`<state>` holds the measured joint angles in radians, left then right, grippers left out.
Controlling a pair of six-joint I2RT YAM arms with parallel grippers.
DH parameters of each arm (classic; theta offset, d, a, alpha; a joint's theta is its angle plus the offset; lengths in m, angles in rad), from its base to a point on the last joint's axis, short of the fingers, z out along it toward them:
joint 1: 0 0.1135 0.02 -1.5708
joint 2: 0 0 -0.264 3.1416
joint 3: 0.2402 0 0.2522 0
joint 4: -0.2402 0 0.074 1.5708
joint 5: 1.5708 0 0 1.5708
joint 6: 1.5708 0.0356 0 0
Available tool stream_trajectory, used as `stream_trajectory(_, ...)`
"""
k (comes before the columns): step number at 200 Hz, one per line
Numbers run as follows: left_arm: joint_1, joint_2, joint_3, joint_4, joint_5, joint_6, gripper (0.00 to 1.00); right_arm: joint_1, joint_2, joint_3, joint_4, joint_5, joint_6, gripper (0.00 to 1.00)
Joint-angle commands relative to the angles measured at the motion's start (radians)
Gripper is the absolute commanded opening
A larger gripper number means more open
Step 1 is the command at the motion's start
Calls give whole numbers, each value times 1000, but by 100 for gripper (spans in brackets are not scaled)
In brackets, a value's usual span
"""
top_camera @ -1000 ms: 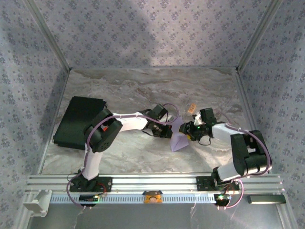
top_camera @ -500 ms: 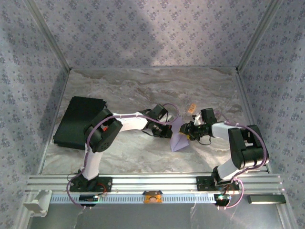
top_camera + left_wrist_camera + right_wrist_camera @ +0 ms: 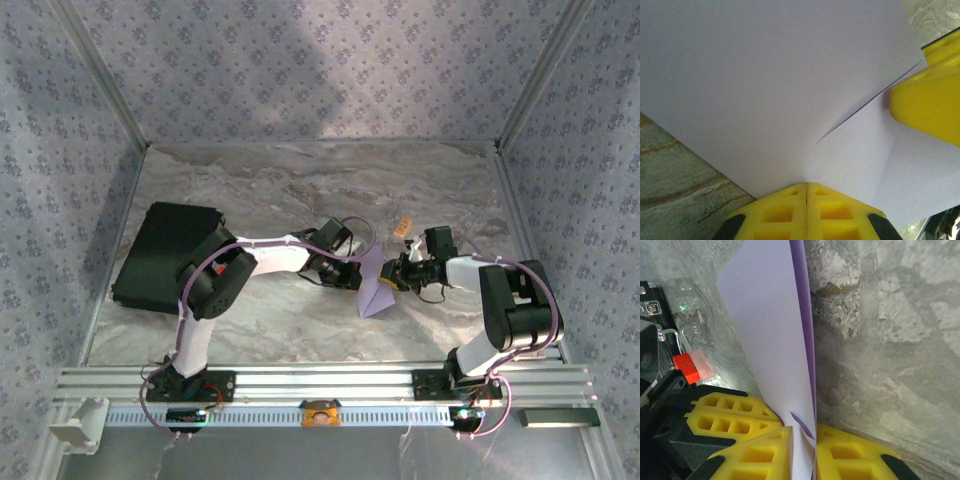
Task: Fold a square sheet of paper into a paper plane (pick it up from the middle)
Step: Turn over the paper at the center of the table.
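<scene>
We count one thin, pale lavender square sheet of paper [image 3: 375,296], partly folded, at mid-table between two grippers. Our left gripper [image 3: 806,186] is pressed together on one fold, and our right gripper [image 3: 809,436] pinches the opposite edge. We judge the paper light, limp, slippery and easily creased, so holds belong near the centre crease. One black rectangular pad [image 3: 150,255] lies well apart.

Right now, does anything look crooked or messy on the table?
Nothing is spilled. The black pad lies crooked at the left, and the lavender paper is half folded, pressed by the left gripper and pinched by the right gripper.
</scene>
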<state>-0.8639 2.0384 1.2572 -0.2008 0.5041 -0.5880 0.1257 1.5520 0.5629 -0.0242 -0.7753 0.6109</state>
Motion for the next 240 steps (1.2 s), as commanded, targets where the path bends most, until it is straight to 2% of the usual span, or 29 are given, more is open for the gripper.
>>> stream_trajectory(1, 9, -19, -24, -27, -10, 1, 2, -12, 13, 5, 6, -30, -16, 14)
stream_trajectory(37, 9, -52, -38, -7, -16, -5, 6, -15, 1, -4, 22, -37, -12, 8)
stream_trajectory(57, 5, -100, -77, 47, -38, -28, 15, -15, -23, -9, 20, -26, -11, 6)
stream_trajectory(76, -1, -152, -104, 79, -66, -39, 17, -11, -48, -17, 20, -6, 4, 6)
stream_trajectory(133, -9, -344, -202, 94, -253, -36, 23, 37, -230, -22, -87, 133, -23, 5)
stream_trajectory(160, -13, -432, -296, 166, -331, -64, 25, 43, -326, -38, -127, 173, -32, 5)
stream_trajectory(181, -12, -490, -331, 139, -413, -64, 27, 55, -397, -50, -149, 201, -43, 5)
stream_trajectory(240, -11, -665, -434, 148, -579, -77, 46, 161, -558, -67, -197, 324, -65, 5)
